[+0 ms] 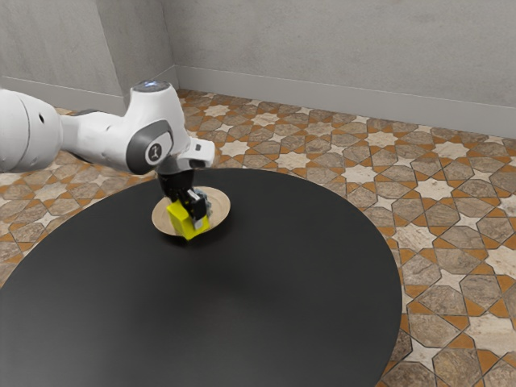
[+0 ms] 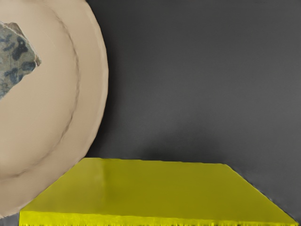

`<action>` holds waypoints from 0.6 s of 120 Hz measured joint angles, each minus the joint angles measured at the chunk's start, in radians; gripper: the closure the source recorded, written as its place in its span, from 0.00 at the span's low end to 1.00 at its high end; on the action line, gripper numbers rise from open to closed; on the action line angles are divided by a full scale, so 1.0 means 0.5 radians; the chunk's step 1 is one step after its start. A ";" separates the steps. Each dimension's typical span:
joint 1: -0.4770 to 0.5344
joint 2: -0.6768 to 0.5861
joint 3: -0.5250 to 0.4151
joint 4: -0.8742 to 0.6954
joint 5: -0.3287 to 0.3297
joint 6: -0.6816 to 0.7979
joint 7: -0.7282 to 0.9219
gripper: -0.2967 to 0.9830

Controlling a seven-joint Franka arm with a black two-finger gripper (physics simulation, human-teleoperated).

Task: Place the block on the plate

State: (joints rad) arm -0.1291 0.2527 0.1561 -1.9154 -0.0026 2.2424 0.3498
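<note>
In the exterior view my gripper (image 1: pixel 193 214) is shut on the yellow block (image 1: pixel 185 223), which it holds tilted at the near edge of the round beige plate (image 1: pixel 221 201). From that side the block covers part of the plate's rim. The wrist view has the yellow block (image 2: pixel 155 188) large and close under the hand, overlapping the edge of the plate (image 2: pixel 91 89). How high the block hangs is hard to tell.
A grey-blue patterned, irregular object (image 2: pixel 16 59) lies on the plate, beyond the block. The round black table (image 1: pixel 266 298) extends around the plate, with its curved edge close behind the plate in the exterior view.
</note>
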 joint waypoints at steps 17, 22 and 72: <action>0.127 0.402 -0.020 0.529 -0.004 -0.159 0.011 0.45; 0.172 0.498 -0.031 0.636 -0.008 -0.198 0.014 0.45; 0.392 0.949 -0.094 1.205 -0.024 -0.378 0.035 0.44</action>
State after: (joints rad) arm 0.0668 0.7270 0.1088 -1.3127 -0.0148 2.0532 0.3673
